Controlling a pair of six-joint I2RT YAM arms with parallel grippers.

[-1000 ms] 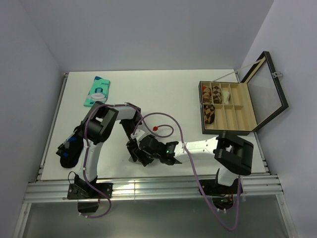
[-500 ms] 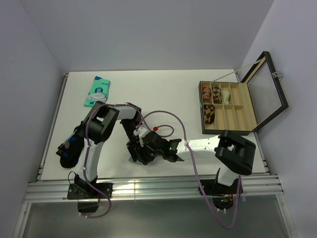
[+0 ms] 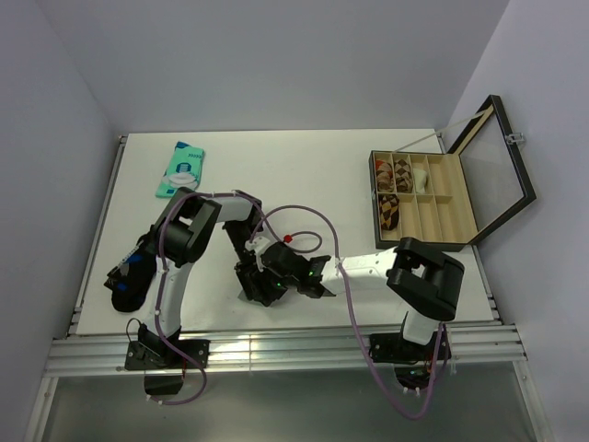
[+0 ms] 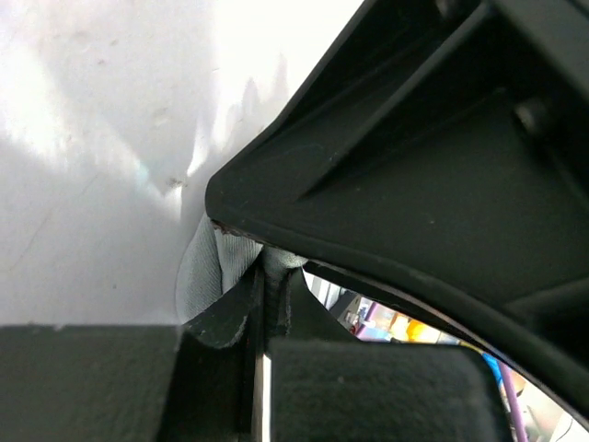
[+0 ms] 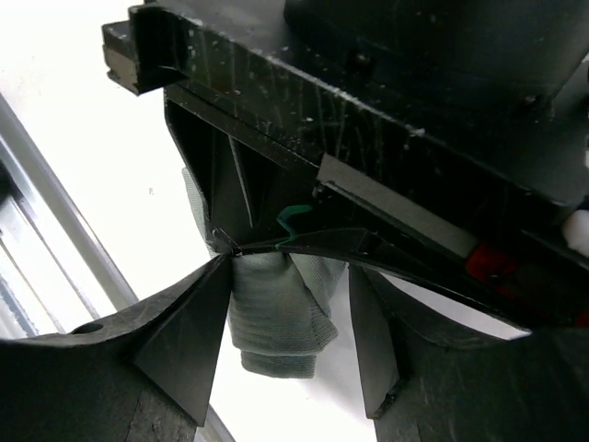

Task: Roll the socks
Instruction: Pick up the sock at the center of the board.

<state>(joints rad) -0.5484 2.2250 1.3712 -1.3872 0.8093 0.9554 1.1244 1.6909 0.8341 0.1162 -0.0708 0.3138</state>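
Grey fabric: the sock (image 5: 276, 318) is bunched into a short roll by the near edge of the table (image 3: 304, 175), left of centre. Its long axis runs straight out of the left gripper (image 4: 264, 285), which is pinched tight on one end. The rounded free end points away, between the parted fingers of the right gripper (image 5: 290, 272), unsqueezed. Since a second ago the right gripper has barely moved. Farther back, a teal packet (image 3: 180, 169) lies toward the far left corner.

White table (image 3: 304, 175), teal packet (image 3: 180, 169), dark cloth (image 3: 124, 285), open box (image 3: 440, 219), grey sock (image 5: 276, 313)
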